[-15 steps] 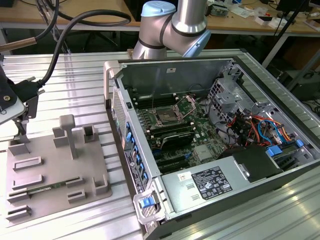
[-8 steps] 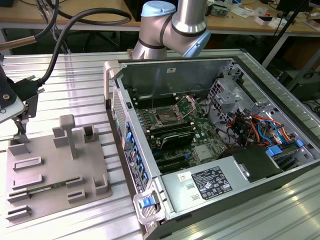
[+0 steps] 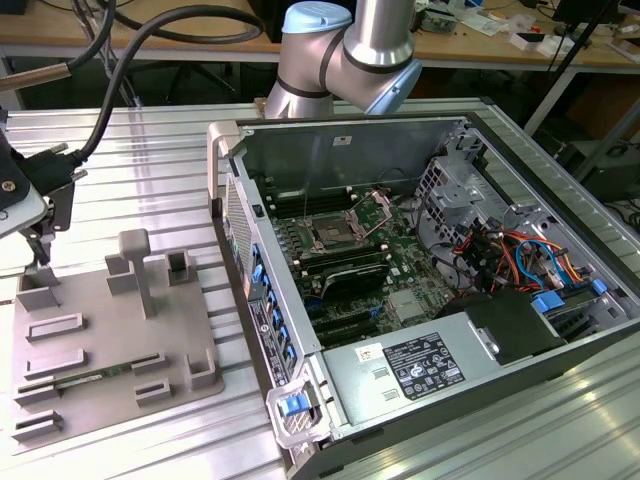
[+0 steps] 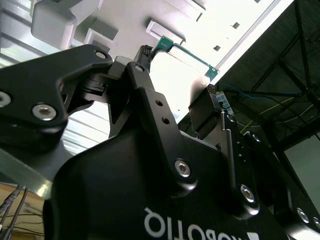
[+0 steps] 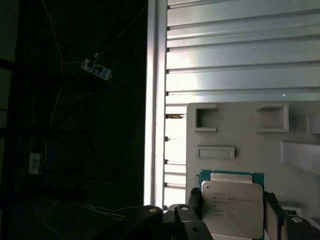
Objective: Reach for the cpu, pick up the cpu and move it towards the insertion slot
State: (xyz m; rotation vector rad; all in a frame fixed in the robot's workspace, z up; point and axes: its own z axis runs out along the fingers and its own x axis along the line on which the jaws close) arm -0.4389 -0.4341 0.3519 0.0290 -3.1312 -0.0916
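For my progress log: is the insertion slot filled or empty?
Empty: in the exterior view the insertion slot shows a dark bare centre, while in the first wrist view the cpu sits at the pincer, by the grey tray.

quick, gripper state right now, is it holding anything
Gripper: closed on the small flat square cpu with the silvery metal top, one finger against each side, over the grey plastic tray.

The cpu [image 5: 232,207], a flat square chip with a pale silvery top and thin green rim, faces up. The insertion slot [image 3: 330,235], dark and silver-framed, sits in the green motherboard.
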